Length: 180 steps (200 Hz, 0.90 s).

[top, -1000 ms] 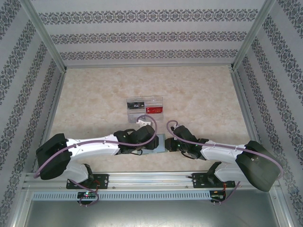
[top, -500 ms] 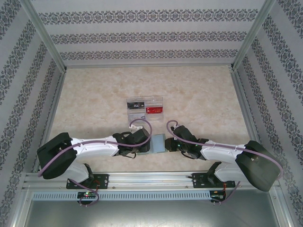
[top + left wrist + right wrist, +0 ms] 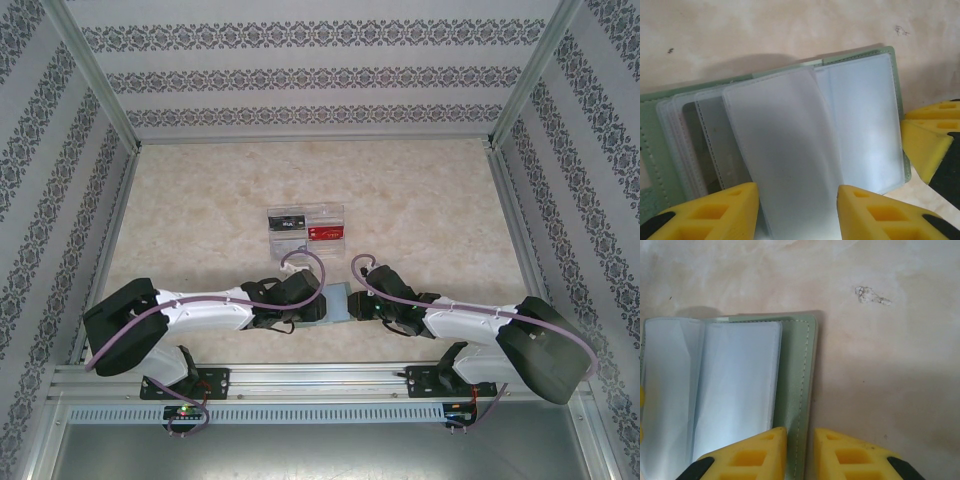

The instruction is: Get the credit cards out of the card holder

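Left gripper edges back over holder, jaws apart astride a sleeve; right gripper rests part open at cover's edge. Cards in tray; a dark one still shows in a sleeve.

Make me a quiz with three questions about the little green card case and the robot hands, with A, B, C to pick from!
1. Where does the card holder lie?
A) between the left gripper and the right gripper
B) on the metal rail by the arms' bases
C) against the far wall

2. What colour is its cover?
A) red
B) grey-green
C) black

3. How is it now?
A) folded shut
B) standing on edge
C) lying open

Answers:
1 A: the top view shows it on the table between the two arms' tips.
2 B: both wrist views show a grey-green rim with stitching.
3 C: its pale sleeves are fanned out over the flat cover.
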Motion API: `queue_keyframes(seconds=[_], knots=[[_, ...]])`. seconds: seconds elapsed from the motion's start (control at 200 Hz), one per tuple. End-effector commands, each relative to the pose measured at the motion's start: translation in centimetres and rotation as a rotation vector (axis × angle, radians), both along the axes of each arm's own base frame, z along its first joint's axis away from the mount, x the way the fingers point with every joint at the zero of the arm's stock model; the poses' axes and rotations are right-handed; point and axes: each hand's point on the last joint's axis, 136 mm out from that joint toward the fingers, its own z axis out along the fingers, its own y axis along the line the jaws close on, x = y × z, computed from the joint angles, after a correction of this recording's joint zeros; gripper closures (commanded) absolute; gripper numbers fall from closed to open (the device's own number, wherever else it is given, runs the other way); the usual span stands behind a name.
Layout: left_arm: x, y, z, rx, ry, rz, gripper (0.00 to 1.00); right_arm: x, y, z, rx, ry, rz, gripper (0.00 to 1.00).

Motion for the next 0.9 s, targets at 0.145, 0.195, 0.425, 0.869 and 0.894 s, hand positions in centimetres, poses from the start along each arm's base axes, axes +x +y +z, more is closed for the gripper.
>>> queue_keyframes(seconds=[0.145, 0.195, 0.425, 0.869, 0.894], knots=[[0.5, -1.7, 0.5, -0.051, -0.012, -0.047, 0.51, -0.1, 0.3, -0.2, 0.002, 0.022, 0.003, 0.76], [0.6, -2.1, 0.9, -0.063, -0.023, -0.058, 0.49, -0.2, 0.4, -0.2, 0.002, 0.024, 0.005, 0.76], [0.9, -4.2, 2.4, -0.111, -0.051, -0.111, 0.49, -0.1, 0.3, -0.1, 0.003, 0.019, 0.002, 0.76], [1.2, -0.7, 4.3, -0.041, -0.144, -0.035, 0.49, -0.1, 0.3, -0.2, 0.002, 0.019, 0.001, 0.76], [1.2, -0.1, 4.4, -0.038, -0.152, -0.018, 0.49, -0.1, 0.3, -0.2, 0.002, 0.020, 0.002, 0.76]])
